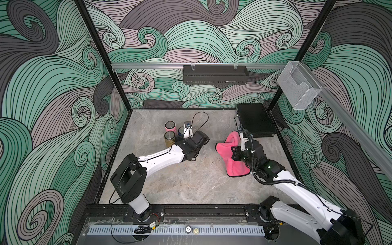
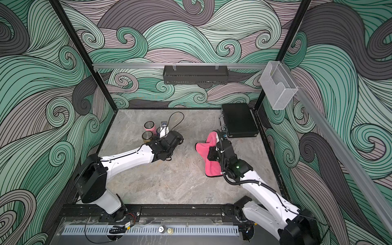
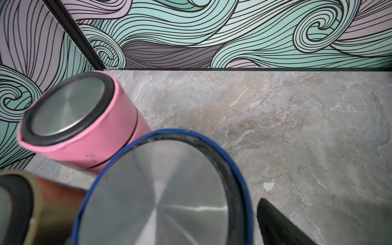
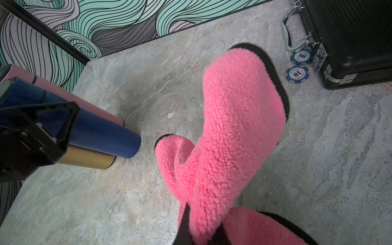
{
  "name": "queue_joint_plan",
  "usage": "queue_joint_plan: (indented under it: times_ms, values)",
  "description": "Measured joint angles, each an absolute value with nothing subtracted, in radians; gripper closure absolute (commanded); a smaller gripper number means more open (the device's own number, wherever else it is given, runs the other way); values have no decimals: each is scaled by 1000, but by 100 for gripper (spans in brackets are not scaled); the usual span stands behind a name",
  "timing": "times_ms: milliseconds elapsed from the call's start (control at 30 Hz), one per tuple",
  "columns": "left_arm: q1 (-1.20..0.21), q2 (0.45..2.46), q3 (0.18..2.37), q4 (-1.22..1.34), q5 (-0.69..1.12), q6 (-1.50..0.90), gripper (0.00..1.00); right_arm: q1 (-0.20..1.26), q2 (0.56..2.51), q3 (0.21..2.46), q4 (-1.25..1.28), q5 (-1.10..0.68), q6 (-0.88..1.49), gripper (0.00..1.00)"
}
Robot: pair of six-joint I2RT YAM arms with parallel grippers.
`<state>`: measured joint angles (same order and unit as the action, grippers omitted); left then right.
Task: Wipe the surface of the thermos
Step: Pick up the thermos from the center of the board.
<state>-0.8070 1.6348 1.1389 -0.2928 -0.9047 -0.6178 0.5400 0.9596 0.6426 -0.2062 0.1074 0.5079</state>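
Observation:
Three thermoses stand close together at the back left: a pink thermos (image 1: 170, 126), a gold thermos (image 1: 169, 137) and a blue thermos (image 3: 165, 191). My left gripper (image 3: 191, 212) is open and straddles the blue one from above. One black finger (image 3: 275, 222) shows with a strip of table between it and the blue rim; the other finger is hidden behind the lid. The blue thermos' base (image 4: 127, 148) rests on the table. My right gripper (image 4: 203, 233) is shut on a fluffy pink cloth (image 1: 230, 148), which hangs from it and trails on the table right of centre.
A black case (image 1: 255, 123) lies at the back right, with two blue poker chips (image 4: 301, 56) (image 4: 297, 73) beside its latches. A black shelf (image 1: 215, 74) hangs on the back wall. A mesh bin (image 1: 297, 84) is fixed to the right rail.

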Motion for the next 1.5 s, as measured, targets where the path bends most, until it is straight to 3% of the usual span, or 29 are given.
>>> queue_joint_plan:
  times_ms: [367,800,1500]
  values:
    - [-779,1674,1139,-205,-859,-588,22,540,957,642,-212,108,505,100]
    - [-771,1663,1158,-213,-828,-556,2,540,898,623,-252,125,497,100]
    - [-707,1604,1188,-285,-691,-557,5,540,817,622,-297,124,498,100]
